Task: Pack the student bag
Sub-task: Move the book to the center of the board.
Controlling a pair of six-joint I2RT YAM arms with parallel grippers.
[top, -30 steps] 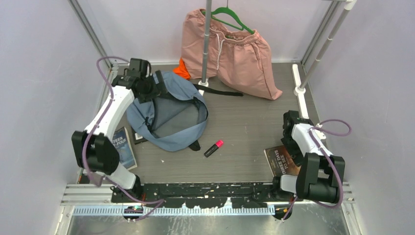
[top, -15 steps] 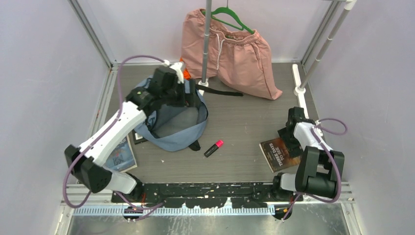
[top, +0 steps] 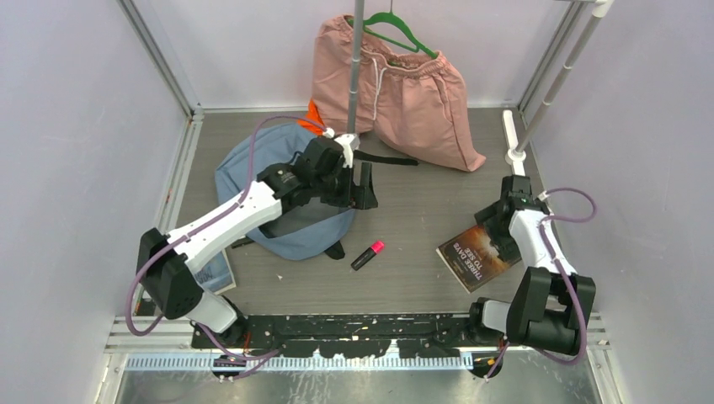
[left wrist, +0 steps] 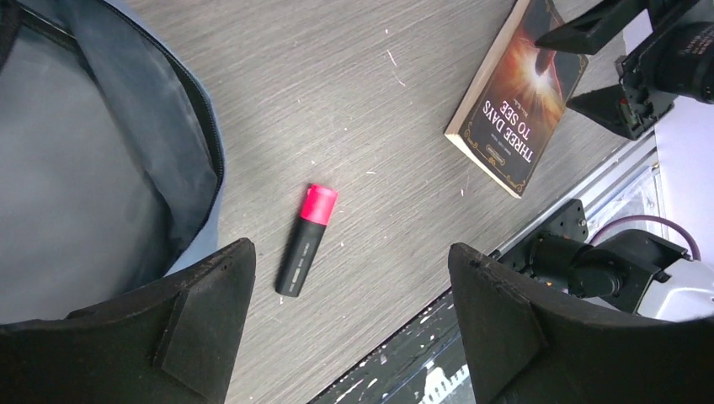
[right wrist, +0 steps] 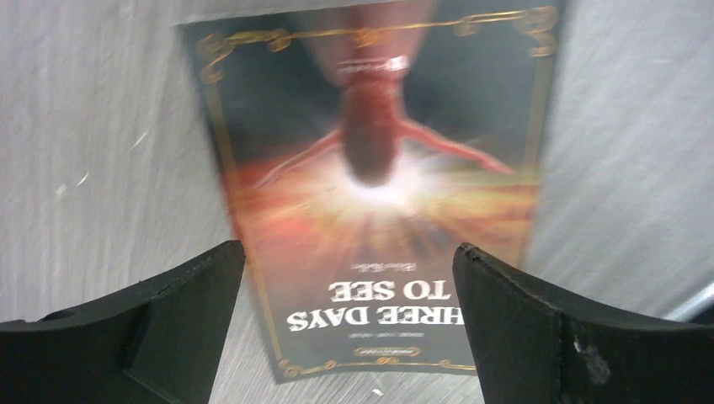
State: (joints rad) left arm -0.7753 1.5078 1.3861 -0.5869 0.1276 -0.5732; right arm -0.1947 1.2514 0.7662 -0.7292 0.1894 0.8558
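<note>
Moved since a second ago: the left arm, from the far-left rim of the student bag [top: 253, 164] across to its right edge; also the right arm, a little way toward the far side, with the paperback [top: 476, 255] slid and turned beneath it.

Grey-blue student bag lying flat on the left half of the table [top: 421, 202], mouth open, dark grey lining showing, partly covered by the left arm. Left gripper [top: 364, 183] hanging over the bag's right rim, jaws spread wide, nothing between them. Right gripper [right wrist: 347, 252] well apart from the bag, far off to its right, jaws likewise released, poised above the paperback's cover without clasping it.

Key relation: black highlighter [top: 368, 254] with pink cap just near of the left gripper and just right of the bag's edge, long axis running from near-left to far-right, cap at the far-right end. Clearly closer to the left arm than to the right. Bag's mouth immediately left of it, so probably a short carry.

Readable writing: "THREE DAYS TO SEE" in white on the paperback's dark cover, above a glowing orange sunburst. A second book [top: 217, 269], blue, half hidden under the left arm, title unreadable.

At the far side: pink shorts [top: 396, 84] on a green hanger [top: 404, 29], orange cloth [top: 313, 114] behind the bag.
</note>
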